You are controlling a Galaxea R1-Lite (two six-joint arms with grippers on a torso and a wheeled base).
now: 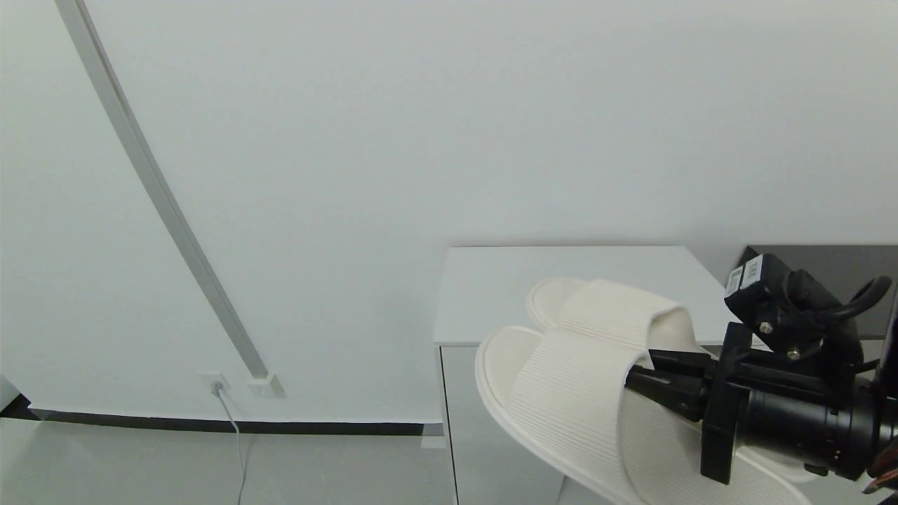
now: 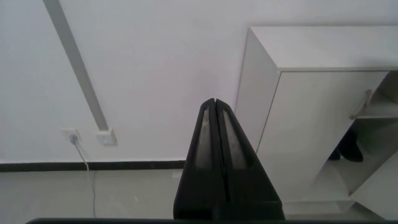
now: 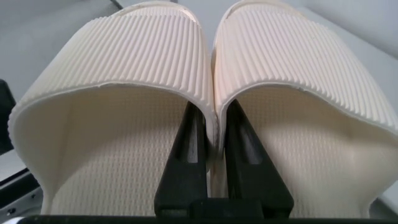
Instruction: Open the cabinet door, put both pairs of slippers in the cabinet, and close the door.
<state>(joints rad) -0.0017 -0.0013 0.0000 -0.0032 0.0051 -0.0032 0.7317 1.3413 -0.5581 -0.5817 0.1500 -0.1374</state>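
As right claw (image 1: 640,376) clamps slippers (image 1: 575,372), toes point along claw, toward cabinet (image 1: 561,287).

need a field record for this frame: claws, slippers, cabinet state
right claw: shut on pair of white ribbed foam slippers, pinching their adjoining strap edges, held up in front of the cabinet
left claw: shut, empty, facing the cabinet
white rectangular cabinet: inner shelves exposed beside its handled door panel; dark item on a lower shelf
stage: slippers in claw, not yet inside
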